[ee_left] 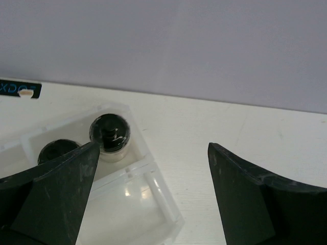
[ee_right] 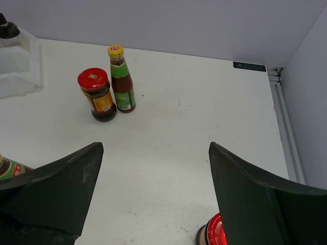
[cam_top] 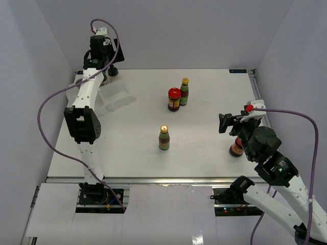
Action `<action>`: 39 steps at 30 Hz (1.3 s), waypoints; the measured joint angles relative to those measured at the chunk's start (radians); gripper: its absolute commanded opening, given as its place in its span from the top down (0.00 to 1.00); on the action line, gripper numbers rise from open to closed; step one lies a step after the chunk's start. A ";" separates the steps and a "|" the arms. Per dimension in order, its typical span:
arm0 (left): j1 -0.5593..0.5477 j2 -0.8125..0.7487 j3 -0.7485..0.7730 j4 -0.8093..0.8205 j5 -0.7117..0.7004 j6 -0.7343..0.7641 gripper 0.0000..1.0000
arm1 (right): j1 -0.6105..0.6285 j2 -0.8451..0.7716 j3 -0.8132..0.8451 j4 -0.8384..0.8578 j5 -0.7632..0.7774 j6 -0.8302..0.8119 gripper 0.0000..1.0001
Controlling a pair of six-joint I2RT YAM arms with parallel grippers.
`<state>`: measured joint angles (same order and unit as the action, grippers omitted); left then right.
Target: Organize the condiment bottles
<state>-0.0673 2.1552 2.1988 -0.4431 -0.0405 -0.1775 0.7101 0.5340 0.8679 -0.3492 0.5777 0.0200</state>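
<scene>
Two clear shakers with round black caps (ee_left: 110, 133) (ee_left: 56, 150) stand in the clear tray's (ee_left: 153, 204) far compartment. My left gripper (ee_left: 153, 153) hangs open above the tray, holding nothing. A red-lidded jar (cam_top: 174, 99) and a yellow-capped bottle (cam_top: 184, 92) stand together mid-table, and another yellow-capped bottle (cam_top: 164, 138) stands alone nearer me. My right gripper (cam_top: 228, 123) is open and empty. A second red-lidded jar (ee_right: 214, 232) sits just below its right finger, partly hidden.
The clear tray (cam_top: 116, 97) lies at the far left of the white table (cam_top: 204, 148), close to the back wall. Grey walls close in the left, back and right sides. A metal rail (cam_top: 254, 87) runs along the table's right edge.
</scene>
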 measured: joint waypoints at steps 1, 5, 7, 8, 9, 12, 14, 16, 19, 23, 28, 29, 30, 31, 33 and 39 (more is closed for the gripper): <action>-0.004 -0.028 -0.006 -0.004 0.013 -0.008 0.05 | 0.000 -0.004 0.000 -0.001 0.000 0.000 0.10; -0.084 -0.216 -0.216 -0.027 0.023 -0.034 0.05 | 0.000 -0.004 0.013 -0.051 -0.013 0.020 0.10; -0.164 -0.302 -0.338 -0.050 0.000 -0.032 0.06 | 0.000 -0.005 0.017 -0.076 -0.028 0.031 0.10; -0.211 -0.338 -0.392 -0.058 -0.014 -0.030 0.06 | 0.000 -0.006 0.018 -0.089 -0.037 0.035 0.10; -0.261 -0.371 -0.447 -0.056 -0.021 -0.030 0.06 | 0.000 -0.009 0.019 -0.103 -0.048 0.040 0.10; -0.401 -0.483 -0.642 -0.072 -0.029 -0.033 0.07 | 0.000 -0.020 0.020 -0.143 -0.073 0.055 0.10; -0.457 -0.557 -0.731 -0.104 -0.030 -0.040 0.08 | 0.000 -0.030 0.020 -0.171 -0.086 0.062 0.10; -0.488 -0.632 -0.793 -0.115 -0.033 -0.054 0.08 | 0.000 -0.040 0.020 -0.189 -0.097 0.069 0.10; -0.519 -0.759 -0.871 -0.117 -0.038 -0.073 0.08 | 0.000 -0.054 0.020 -0.211 -0.110 0.079 0.10; -0.576 -0.875 -0.928 -0.106 -0.039 -0.093 0.10 | 0.000 -0.062 0.024 -0.236 -0.112 0.082 0.10; -0.624 -0.911 -0.979 -0.105 -0.022 -0.104 0.11 | 0.000 -0.064 0.035 -0.246 -0.113 0.084 0.10; -0.631 -0.910 -0.984 -0.108 -0.020 -0.105 0.12 | 0.000 -0.066 0.036 -0.248 -0.113 0.085 0.10; -0.637 -0.909 -0.988 -0.112 -0.020 -0.107 0.12 | 0.000 -0.068 0.036 -0.250 -0.113 0.086 0.10; -0.645 -0.909 -0.991 -0.114 -0.020 -0.109 0.12 | 0.000 -0.070 0.036 -0.253 -0.113 0.087 0.10; -0.665 -0.909 -0.993 -0.119 -0.022 -0.112 0.12 | 0.000 -0.071 0.038 -0.258 -0.113 0.091 0.10; -0.745 -0.888 -0.993 -0.126 -0.030 -0.112 0.13 | 0.000 -0.073 0.039 -0.264 -0.113 0.104 0.10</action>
<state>-0.8119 1.2671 1.2060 -0.5692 -0.0709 -0.2897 0.7101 0.4613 0.9073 -0.6136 0.4651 0.1236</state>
